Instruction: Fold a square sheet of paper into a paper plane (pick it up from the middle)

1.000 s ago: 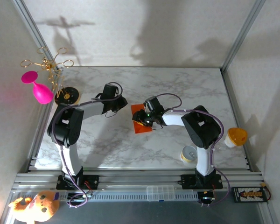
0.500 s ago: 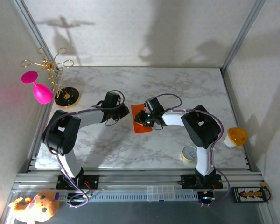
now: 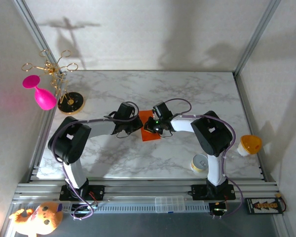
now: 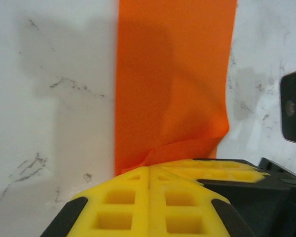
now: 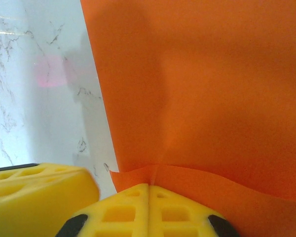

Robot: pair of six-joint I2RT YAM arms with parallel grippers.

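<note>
My fingers are yellow with black tips. The square sheet of paper is plain bright orange. The surface is white marble, grey-veined.

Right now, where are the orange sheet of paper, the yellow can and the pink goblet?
orange sheet of paper [image 3: 149, 135]: top external view, on its bare near part.
yellow can [image 3: 201, 163]: top external view, on its top face.
pink goblet [image 3: 44, 98]: top external view, on its bowl.

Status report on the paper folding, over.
Left gripper shut on the orange paper. Right gripper shut on it too. Paper otherwise mostly flat on the table. Nothing in the way; can sits well aside.
</note>
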